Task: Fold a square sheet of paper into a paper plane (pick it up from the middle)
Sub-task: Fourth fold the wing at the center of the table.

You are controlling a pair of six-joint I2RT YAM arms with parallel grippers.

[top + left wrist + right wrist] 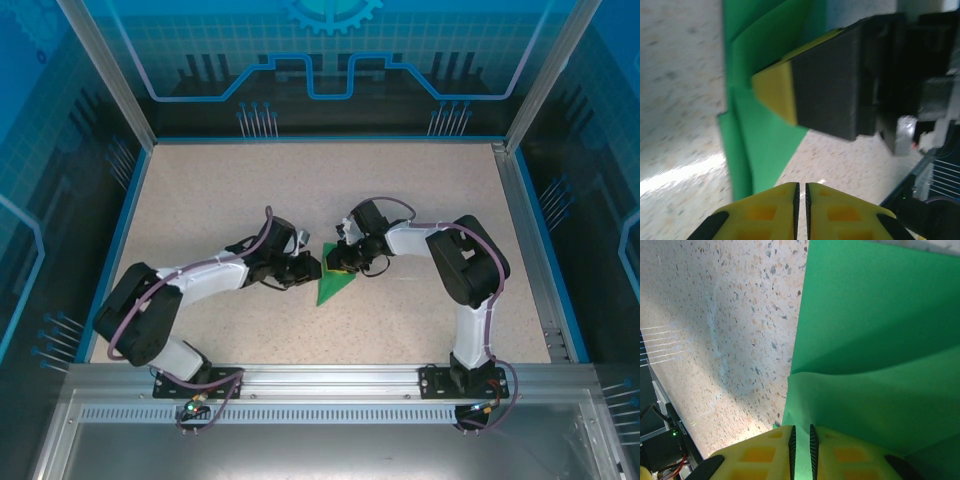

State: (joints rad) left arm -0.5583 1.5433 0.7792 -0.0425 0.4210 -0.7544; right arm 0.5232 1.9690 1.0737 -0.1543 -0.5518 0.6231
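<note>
Your right claw pinches a flap of the green paper; your left claw is narrowed, empty. Align edges before creasing.

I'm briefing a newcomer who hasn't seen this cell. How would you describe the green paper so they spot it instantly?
Start at the speckled beige table inside the blue-walled cell. Near its middle, where the two white robot arms meet, sits a partly folded sheet of thin bright green paper. Nothing else there is green or pointed.
</note>
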